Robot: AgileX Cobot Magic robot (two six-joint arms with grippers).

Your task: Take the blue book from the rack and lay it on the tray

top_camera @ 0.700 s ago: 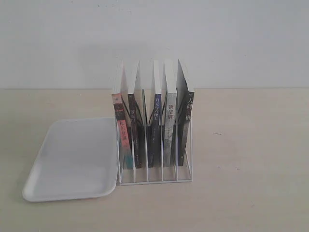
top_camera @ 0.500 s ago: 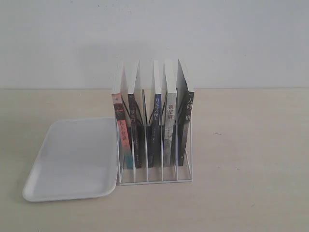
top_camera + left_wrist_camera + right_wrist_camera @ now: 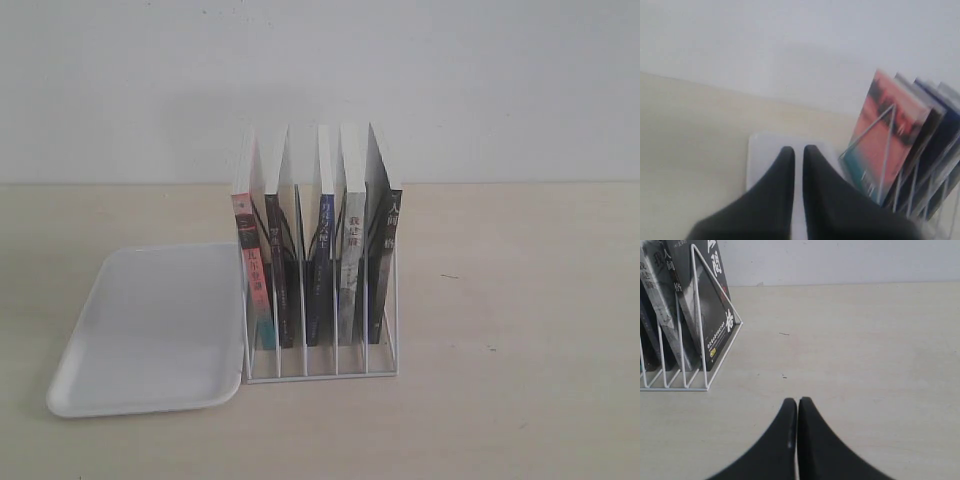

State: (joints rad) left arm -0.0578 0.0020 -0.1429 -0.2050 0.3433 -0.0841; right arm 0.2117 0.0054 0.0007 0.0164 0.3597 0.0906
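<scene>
Both pairs of jaws were pressed together, empty, angled low over the bench [image 3: 865, 365]: the left short of the tray [image 3: 759, 155], the right over bare wood. The blue book [image 3: 323, 270] stood upright in the rack's [image 3: 303, 345] middle slot, third book from the left jaws. Its white Chinese spine title was too small to read.

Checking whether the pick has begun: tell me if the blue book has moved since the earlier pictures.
No. The blue book stands upright in the same middle slot of the rack.
</scene>
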